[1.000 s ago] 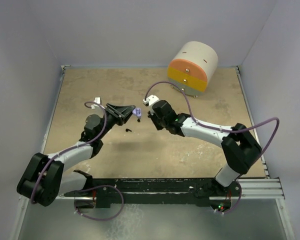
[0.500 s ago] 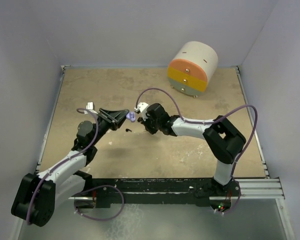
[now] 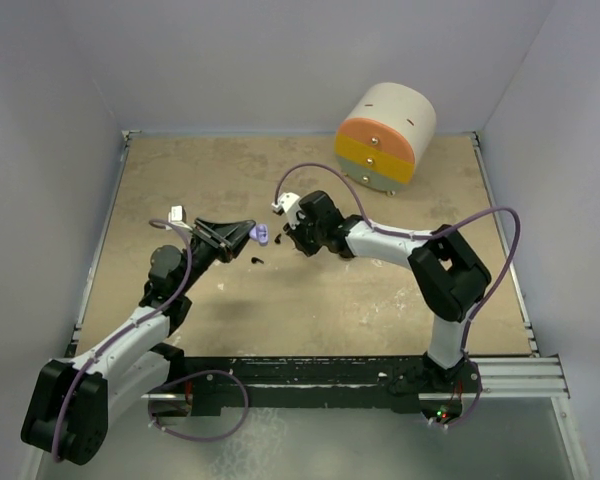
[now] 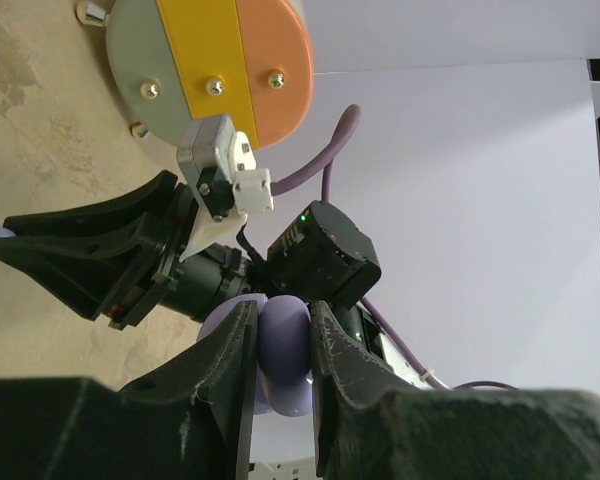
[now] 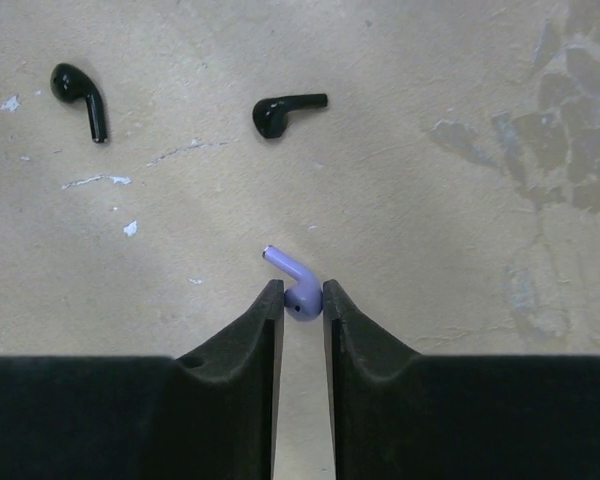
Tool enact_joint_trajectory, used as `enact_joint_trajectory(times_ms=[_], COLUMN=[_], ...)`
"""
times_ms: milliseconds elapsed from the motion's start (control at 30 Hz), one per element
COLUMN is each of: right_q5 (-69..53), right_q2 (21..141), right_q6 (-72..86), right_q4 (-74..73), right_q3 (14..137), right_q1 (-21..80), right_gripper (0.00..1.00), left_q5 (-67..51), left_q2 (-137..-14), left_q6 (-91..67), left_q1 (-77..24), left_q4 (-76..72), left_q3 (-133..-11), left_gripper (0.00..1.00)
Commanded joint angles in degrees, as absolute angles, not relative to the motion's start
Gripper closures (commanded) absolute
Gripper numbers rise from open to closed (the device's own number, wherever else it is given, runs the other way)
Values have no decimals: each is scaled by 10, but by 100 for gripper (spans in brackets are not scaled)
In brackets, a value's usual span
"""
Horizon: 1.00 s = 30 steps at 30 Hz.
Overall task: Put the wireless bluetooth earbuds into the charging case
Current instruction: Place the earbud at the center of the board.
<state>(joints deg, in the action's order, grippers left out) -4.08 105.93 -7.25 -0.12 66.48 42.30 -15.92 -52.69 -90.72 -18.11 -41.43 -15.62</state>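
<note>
Scuffed tan tabletop (image 5: 430, 250) backs a smooth, comma-shaped lavender earbud (image 5: 300, 292).

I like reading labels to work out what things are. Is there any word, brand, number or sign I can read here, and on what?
No readable text in any view.
Round drawer drum: plain coloured fronts, no lettering.
Lavender case: no marking visible.
Lavender earbud: no marking.
Black earbuds: no marking.
White plug: no lettering seen.
</note>
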Motion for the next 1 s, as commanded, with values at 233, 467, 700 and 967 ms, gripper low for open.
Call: enact_joint_trajectory(times_ms=[233,467,700,967], right_q5=[-46,66,108,11], right_q2=[1043,1020,978,969], right_q6=[-77,93,154,162], right_q4=[-25,-10,-51,10], right_q3=[707,728,679,621], right_q1=[387,389,395,392], right_gripper=[52,47,48,44], left_q5=[-170,-164,-164,-162], left_q2=[-511,-509,-523,-541], left_q6=[-920,-911,-900,-895], left_q1=[-175,-175,-174,-175], left_q4=[-442,-423,-415,-419], left_q3=[-159,-173,-182,-185], left_gripper=[100,100,100,100])
